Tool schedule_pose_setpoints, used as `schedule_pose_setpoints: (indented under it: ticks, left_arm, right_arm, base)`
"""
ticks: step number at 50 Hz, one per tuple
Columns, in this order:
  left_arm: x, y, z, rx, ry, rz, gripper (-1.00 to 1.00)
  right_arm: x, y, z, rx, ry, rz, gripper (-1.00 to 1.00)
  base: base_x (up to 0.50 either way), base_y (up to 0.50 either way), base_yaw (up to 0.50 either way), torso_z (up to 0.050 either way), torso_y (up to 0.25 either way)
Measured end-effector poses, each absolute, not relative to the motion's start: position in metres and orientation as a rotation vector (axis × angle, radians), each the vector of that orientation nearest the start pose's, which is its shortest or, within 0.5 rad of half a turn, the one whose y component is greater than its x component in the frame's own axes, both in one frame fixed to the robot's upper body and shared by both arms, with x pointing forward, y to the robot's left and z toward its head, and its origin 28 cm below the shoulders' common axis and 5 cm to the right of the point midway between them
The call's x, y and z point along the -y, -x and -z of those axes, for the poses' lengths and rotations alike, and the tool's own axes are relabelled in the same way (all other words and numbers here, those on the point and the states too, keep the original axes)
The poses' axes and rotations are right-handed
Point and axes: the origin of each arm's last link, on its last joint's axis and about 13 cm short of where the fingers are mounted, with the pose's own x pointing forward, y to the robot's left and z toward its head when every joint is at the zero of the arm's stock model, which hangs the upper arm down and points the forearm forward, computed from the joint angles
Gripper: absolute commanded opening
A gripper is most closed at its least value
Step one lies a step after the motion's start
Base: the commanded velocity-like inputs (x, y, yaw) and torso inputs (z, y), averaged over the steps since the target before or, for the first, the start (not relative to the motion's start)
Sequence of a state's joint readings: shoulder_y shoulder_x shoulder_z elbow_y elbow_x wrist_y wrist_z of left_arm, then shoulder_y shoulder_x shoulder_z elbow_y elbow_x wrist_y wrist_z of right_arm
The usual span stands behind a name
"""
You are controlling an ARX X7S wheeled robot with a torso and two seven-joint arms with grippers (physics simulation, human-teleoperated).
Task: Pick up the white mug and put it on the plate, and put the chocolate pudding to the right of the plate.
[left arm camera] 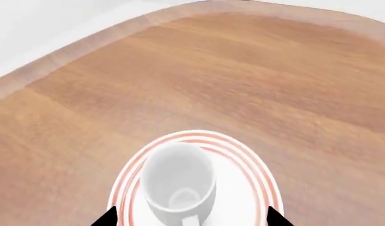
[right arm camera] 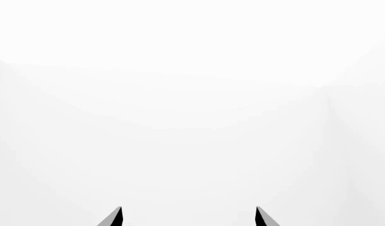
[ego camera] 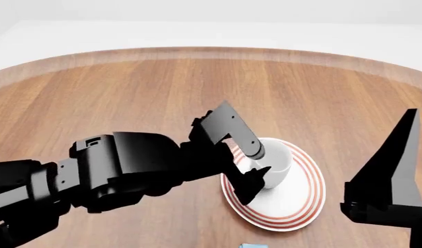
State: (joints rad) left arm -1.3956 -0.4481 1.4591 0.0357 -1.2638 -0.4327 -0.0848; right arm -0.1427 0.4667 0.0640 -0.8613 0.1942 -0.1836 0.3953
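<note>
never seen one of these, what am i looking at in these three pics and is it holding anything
It is a simulated two-armed robot at a round wooden table. The middle picture is from its head camera; the other two are from cameras near each gripper. The black left gripper sits around a plain glossy white mug, which stands upright on a round white plate with red rings. Its fingers look spread, so it seems to grip nothing. The right gripper is open, empty, pointed at blank white. A blue scrap at the head view's bottom edge is too cropped to identify.
</note>
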Motion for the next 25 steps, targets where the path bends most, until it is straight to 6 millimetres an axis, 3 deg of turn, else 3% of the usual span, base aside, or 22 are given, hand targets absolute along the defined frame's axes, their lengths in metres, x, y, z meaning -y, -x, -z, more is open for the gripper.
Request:
schedule_pose_setpoints:
  ticks: [25]
  left_arm:
    - [-0.176, -0.286, -0.242, 0.001, -0.163, 0.924, 1.00]
  right_arm:
    - [0.140, -0.146, -0.185, 0.897, 0.068, 0.093, 1.00]
  base:
    - [0.00, 0.00, 0.00, 0.000, 0.000]
